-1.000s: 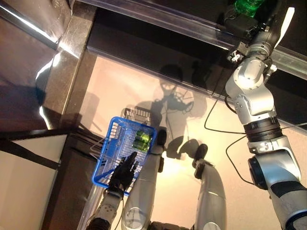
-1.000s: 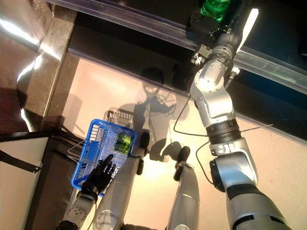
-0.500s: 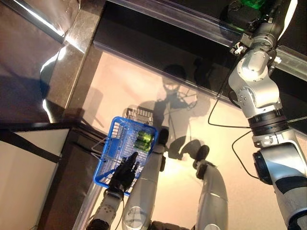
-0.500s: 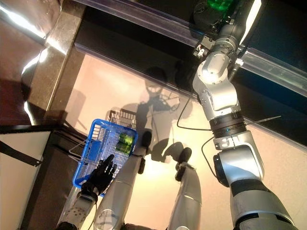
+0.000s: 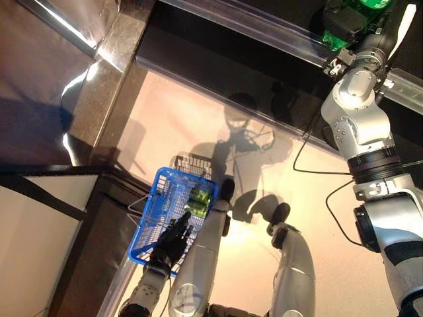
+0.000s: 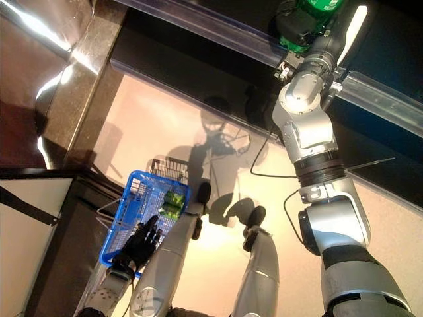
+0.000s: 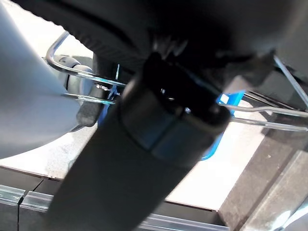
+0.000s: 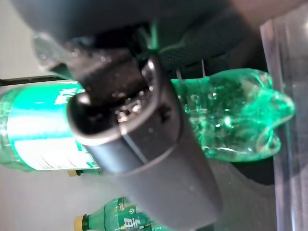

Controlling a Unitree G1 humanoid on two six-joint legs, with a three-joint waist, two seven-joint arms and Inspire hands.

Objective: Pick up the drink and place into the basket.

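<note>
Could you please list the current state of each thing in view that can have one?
Green plastic drink bottle: gripped by the right hand, up at the shelf.
Right hand: shut on the bottle.
Blue wire basket: hanging from the left hand by its metal handles, with green drinks already inside.
Left hand: shut on the basket's handles.
Second green bottle: standing on the shelf.

Glossy green see-through plastic bottle (image 8: 226,115); blue plastic mesh basket (image 5: 153,218) with thin metal wire handles.
</note>
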